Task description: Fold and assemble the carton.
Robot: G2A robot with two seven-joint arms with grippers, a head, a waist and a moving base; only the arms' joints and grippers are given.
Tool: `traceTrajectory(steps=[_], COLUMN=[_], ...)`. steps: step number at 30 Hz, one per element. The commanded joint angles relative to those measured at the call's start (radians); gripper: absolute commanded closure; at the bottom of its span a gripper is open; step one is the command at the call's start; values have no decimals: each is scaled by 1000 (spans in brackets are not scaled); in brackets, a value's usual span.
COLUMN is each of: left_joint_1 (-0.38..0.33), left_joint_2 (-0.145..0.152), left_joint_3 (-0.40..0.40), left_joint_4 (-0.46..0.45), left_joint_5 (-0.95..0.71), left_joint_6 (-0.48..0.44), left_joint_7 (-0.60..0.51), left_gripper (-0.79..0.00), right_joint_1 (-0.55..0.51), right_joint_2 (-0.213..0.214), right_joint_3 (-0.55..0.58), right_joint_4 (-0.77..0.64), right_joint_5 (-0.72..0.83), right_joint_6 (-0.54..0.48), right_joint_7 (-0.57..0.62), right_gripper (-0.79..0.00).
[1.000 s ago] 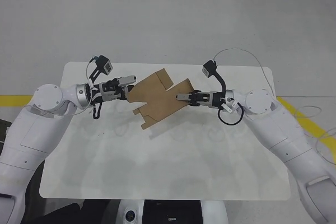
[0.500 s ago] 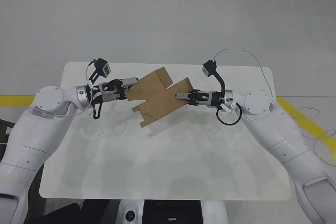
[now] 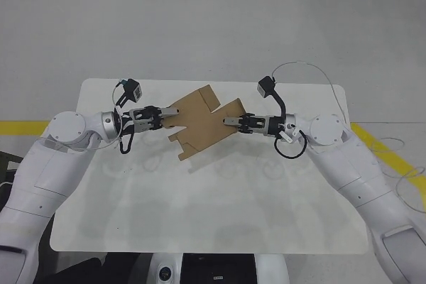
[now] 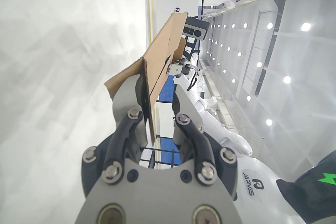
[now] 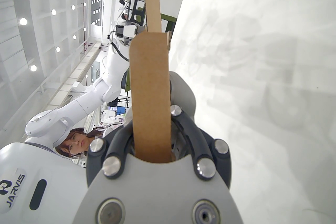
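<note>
A flat brown cardboard carton (image 3: 199,122) is held in the air above the white desk (image 3: 199,213), over its far half, between the two arms. Flaps are seen sticking out at its far edge and at its near edge. The left gripper (image 3: 172,113) is placed at the carton's left corner. In the left wrist view the cardboard edge stands between the jaws, touching one finger (image 4: 128,93), while the other finger (image 4: 181,101) is kept apart from it, so these jaws are parted and not clamped. The right gripper (image 3: 229,122) is set on the carton's right part. Its jaws are closed on a cardboard flap (image 5: 149,83), which is seen in the right wrist view running down between them.
</note>
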Motion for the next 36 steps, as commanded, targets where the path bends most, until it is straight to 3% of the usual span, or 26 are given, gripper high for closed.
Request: traceTrajectory(steps=[1,3,11,12,13,14,20,27,31,36], left_joint_1=[1,2,2,2,2,2,6,17,22,46], left_joint_2=[-3,-5,-14,-15,-15,-16,-16,-14,-10,-8], left_joint_3=[0,1,-2,-4,-7,-11,-33,-47,-50,-60], left_joint_4=[3,5,7,7,7,8,-2,-32,-57,-104], left_joint_5=[6,10,23,23,22,22,30,83,178,184], left_joint_6=[3,6,13,12,12,11,-11,-71,-125,-183], left_joint_7=[0,-1,-10,-11,-11,-12,-35,-89,-114,-145], left_gripper=[-43,0,0,0,0,0,0,0,0,0], right_joint_1=[-2,-4,-12,-13,-12,-12,-4,-11,-42,-42], right_joint_2=[-1,-3,-8,-8,-8,-7,6,28,38,25], right_joint_3=[5,10,28,30,31,33,48,131,183,151], right_joint_4=[-1,-1,-3,-1,1,3,9,-8,-56,-79], right_joint_5=[-4,-8,-27,-35,-47,-63,-225,-281,-198,-58], right_joint_6=[2,5,11,15,19,23,-7,-38,-99,-166], right_joint_7=[2,3,7,7,9,10,28,-3,12,150], right_gripper=[0,0,0,-259,-597,-785,-785,-785,-785,-785])
